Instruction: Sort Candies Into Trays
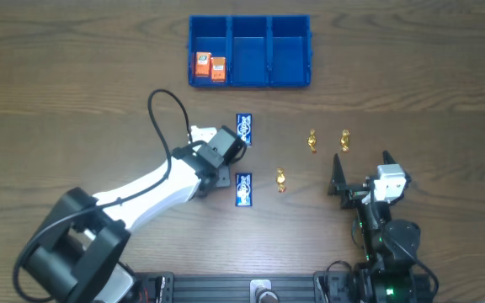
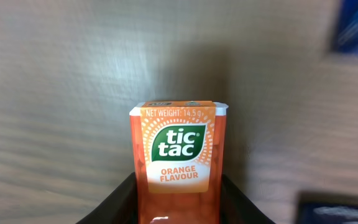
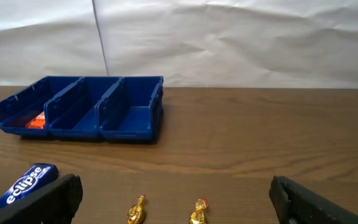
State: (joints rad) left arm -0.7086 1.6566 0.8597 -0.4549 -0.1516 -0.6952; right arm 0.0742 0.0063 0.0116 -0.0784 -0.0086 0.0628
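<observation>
My left gripper (image 1: 231,150) hangs over the table's middle, shut on an orange candy box (image 2: 180,162) that stands upright between its dark fingers (image 2: 118,202). Two blue mint packs (image 1: 243,129) (image 1: 243,188) lie to the right of it. The blue three-compartment tray (image 1: 249,80) stands at the back, with two orange boxes (image 1: 210,67) in its left compartment. Three gold-wrapped candies (image 1: 312,140) (image 1: 344,140) (image 1: 281,179) lie right of centre. My right gripper (image 1: 365,172) stands open near the front right, its wide-apart fingers holding nothing, with two gold candies (image 3: 135,211) (image 3: 197,213) just ahead of it.
The tray's middle compartment (image 3: 79,109) and right compartment (image 3: 132,115) hold nothing. A black cable (image 1: 162,126) loops off the left arm. Bare wooden table (image 1: 428,101) stretches to the far right and far left.
</observation>
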